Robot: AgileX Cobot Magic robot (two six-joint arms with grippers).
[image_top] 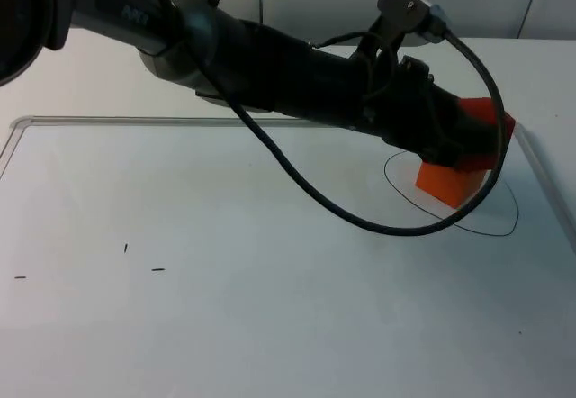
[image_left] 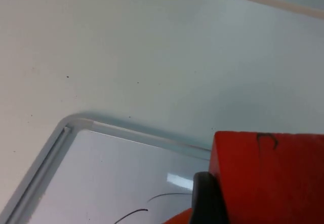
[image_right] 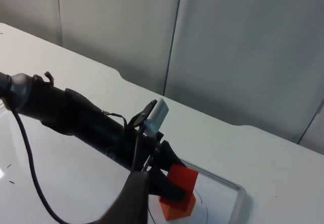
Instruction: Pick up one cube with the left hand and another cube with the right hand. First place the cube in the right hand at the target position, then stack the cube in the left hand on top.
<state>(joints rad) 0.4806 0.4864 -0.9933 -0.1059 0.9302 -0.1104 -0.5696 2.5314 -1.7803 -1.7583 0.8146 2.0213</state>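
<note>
Two black fingers of the left gripper are clamped on the upper red-orange solid cube; it sits over the lower orange solid cube, which rests inside the hand-drawn black circle — whether the two cubes touch I cannot tell; the right gripper waits well back from that circle, its fingers' state unclear. Both blocks look light, rigid and smooth-sided — best pinched on opposite flat faces, near mid-height; a hasty release might slide the upper one off.

We cannot see the left hand fingers behind its arm; the upper cube is partly hidden, and the drawn circle is covered at twelve o'clock.
</note>
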